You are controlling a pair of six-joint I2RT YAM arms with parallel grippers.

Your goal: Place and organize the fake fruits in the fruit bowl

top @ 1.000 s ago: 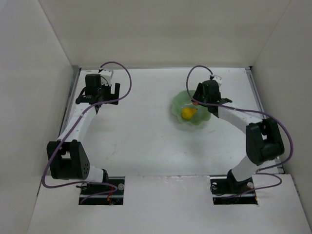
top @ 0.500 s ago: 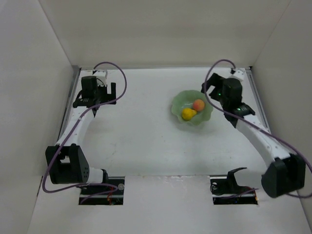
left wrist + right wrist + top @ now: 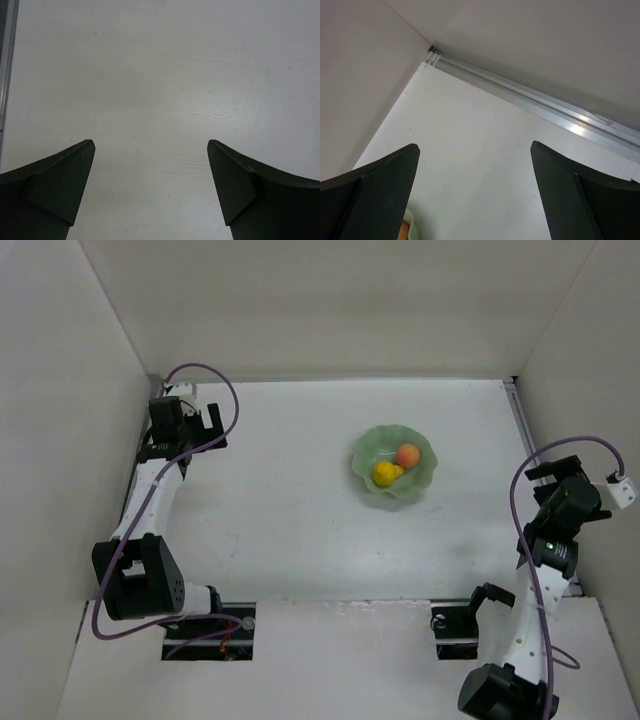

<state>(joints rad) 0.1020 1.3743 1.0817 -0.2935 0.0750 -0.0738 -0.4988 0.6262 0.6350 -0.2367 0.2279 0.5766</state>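
Observation:
The pale green fruit bowl (image 3: 423, 478) with its wavy rim sits right of the table's middle. Inside it lie the yellow pear-shaped fruit (image 3: 385, 474) and the round orange-red fruit (image 3: 407, 454), touching each other. My right gripper (image 3: 548, 476) is open and empty, pulled back to the table's right edge, well clear of the bowl. In the right wrist view a sliver of the bowl (image 3: 411, 224) shows at the bottom left beside my right gripper (image 3: 474, 146). At the far left my left gripper (image 3: 192, 436) hangs open; in its wrist view the left gripper (image 3: 151, 142) has only bare table between its fingers.
White walls close in the table on three sides. A metal rail (image 3: 535, 100) runs along the table's edge by the wall. Both arm bases (image 3: 210, 625) sit at the near edge.
My right gripper let the orange-red fruit go into the bowl beside the yellow one, opened, and drew back to the right edge. The left arm stayed near the left wall.

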